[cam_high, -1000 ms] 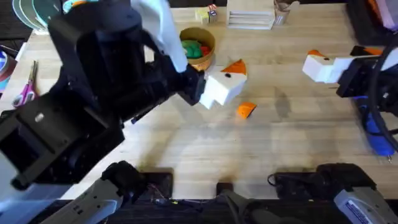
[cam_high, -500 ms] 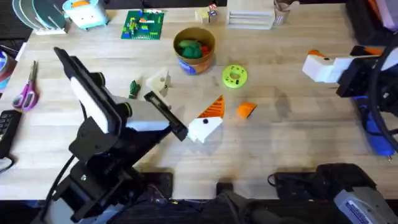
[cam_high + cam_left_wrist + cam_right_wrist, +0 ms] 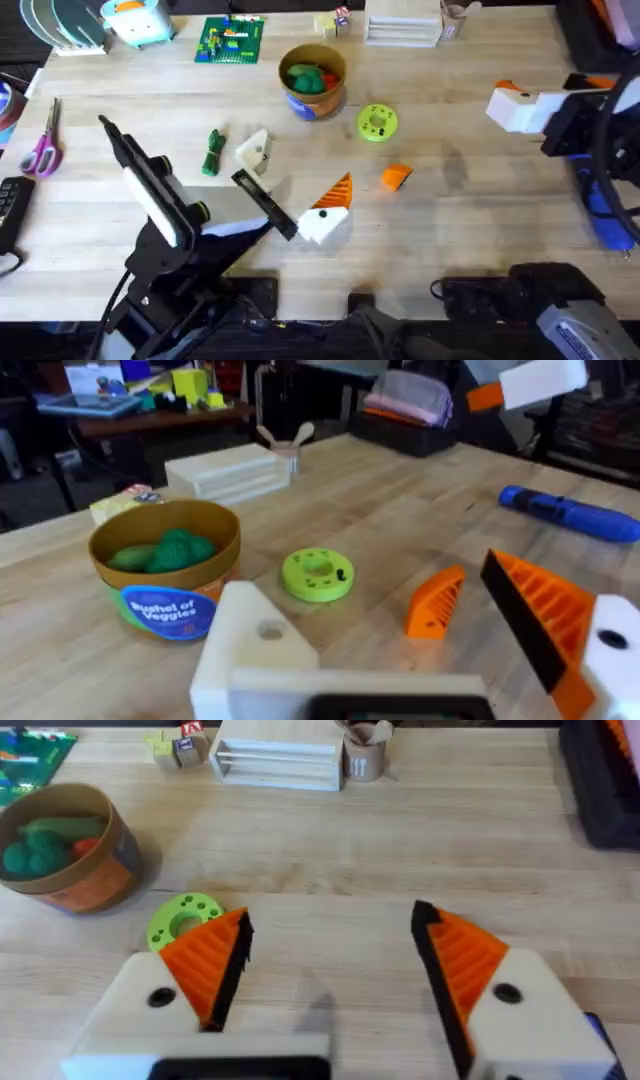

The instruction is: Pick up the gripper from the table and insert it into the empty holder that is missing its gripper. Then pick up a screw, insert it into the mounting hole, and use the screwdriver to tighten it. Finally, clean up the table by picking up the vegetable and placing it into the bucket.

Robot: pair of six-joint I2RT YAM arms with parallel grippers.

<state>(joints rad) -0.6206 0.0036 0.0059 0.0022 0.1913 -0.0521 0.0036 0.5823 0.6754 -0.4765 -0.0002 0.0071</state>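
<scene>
The loose orange gripper lies on the table, just right of my left gripper. That gripper is open; one finger is a bare cream holder, the other carries an orange ribbed pad. The dark-green vegetable lies left of the holder. The bucket stands behind, with toy vegetables inside. My right gripper hovers open at the right, near the blue screwdriver. The screw stands in the lime-green disc.
A lime-green disc sits between the bucket and the loose orange piece. Pink scissors lie at the left edge. A green brick plate and a wooden rack line the far edge.
My left arm has dropped away from under the camera and drawn back toward the lower left, uncovering the vegetable and the holder. The right arm has not moved.
</scene>
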